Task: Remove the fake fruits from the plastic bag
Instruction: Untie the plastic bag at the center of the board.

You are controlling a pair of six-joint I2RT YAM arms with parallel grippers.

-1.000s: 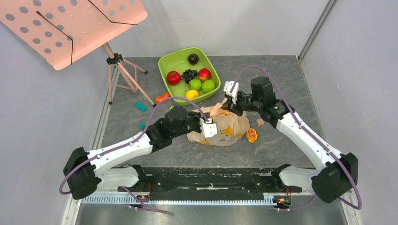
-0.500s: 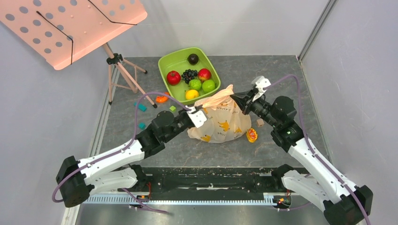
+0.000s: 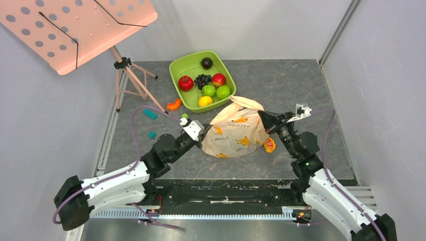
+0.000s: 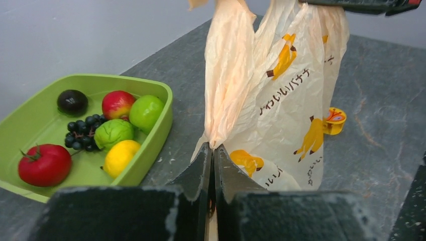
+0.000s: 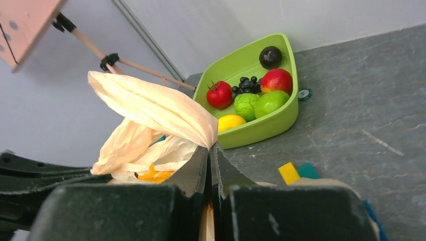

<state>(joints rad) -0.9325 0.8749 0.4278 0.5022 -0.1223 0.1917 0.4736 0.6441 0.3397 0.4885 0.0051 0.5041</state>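
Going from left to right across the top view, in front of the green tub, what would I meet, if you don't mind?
long teal block → orange toy piece → left gripper → plastic bag → right gripper

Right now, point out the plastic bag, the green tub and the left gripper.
plastic bag point(image 3: 236, 135): top view, printed side.
green tub point(image 3: 193, 63): top view, bare inner floor.
left gripper point(image 4: 212, 148): left wrist view, between fingertips.

We log two arms, left arm point(image 3: 118, 178) and right arm point(image 3: 334, 201): white shells with black joints nearest the black base rail point(image 3: 226, 193), all-black wrists farther from it. A purple cable point(image 3: 133, 128) loops off each. On left hand point(image 4: 212, 150) and right hand point(image 5: 209, 150): matte black wedge fingers point(image 4: 198, 170), edges scuffed pale.
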